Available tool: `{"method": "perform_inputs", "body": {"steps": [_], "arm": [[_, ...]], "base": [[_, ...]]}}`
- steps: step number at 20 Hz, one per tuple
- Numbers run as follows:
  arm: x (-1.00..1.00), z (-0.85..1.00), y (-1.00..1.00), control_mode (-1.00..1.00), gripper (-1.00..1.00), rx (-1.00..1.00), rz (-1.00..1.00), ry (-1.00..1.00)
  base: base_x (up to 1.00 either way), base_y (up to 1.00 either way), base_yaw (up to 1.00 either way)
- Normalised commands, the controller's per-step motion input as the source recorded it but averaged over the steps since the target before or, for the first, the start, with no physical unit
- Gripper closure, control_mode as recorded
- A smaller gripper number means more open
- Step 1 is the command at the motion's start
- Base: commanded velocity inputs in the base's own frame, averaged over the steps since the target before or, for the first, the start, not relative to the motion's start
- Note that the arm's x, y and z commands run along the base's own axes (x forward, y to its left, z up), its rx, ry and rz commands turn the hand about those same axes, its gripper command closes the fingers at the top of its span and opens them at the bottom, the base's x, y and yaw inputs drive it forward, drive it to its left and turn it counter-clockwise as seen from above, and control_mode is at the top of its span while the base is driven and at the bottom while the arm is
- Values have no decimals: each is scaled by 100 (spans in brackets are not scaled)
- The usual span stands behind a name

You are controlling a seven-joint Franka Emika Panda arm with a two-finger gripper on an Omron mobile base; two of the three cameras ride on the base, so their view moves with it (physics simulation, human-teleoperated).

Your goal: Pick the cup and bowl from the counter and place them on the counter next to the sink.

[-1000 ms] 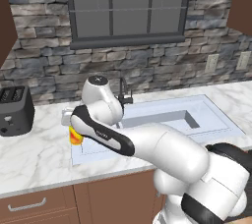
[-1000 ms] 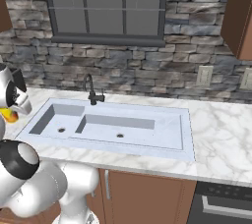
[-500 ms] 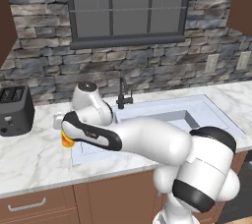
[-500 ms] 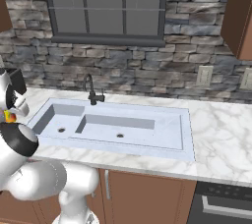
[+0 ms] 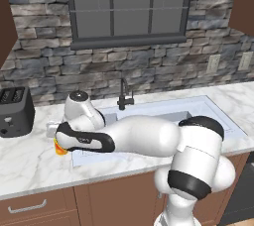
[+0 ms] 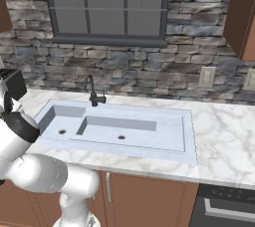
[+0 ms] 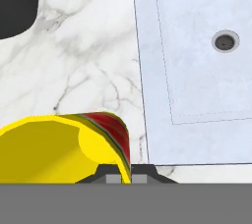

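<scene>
Claw [image 7: 119,175] pinches the yellow cylindrical cup [image 7: 59,147] rim above veined marble counter [image 7: 83,70].

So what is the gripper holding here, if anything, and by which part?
The gripper is shut on the cup, pinching its rim wall at the red-marked side, over the counter beside the sink.

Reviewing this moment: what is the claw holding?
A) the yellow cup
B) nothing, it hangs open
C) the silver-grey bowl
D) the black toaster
A: in the hand view the claw is pinched shut on the rim of the yellow cup, above the marble counter beside the sink.
</scene>
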Motion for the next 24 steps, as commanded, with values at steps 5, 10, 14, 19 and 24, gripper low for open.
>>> {"method": "perform_inputs", "body": {"steps": [5, 10, 14, 19, 24], "arm": [[0, -33, 7, -100, 100, 0, 0, 0], [0, -29, 0, -100, 100, 0, 0, 0], [0, -19, 0, -100, 100, 0, 0, 0], [0, -6, 0, -100, 100, 0, 0, 1], [0, 0, 0, -100, 100, 0, 0, 0]], "base": [[0, 0, 0], [0, 0, 0], [0, 0, 0], [0, 0, 0], [0, 0, 0]]}}
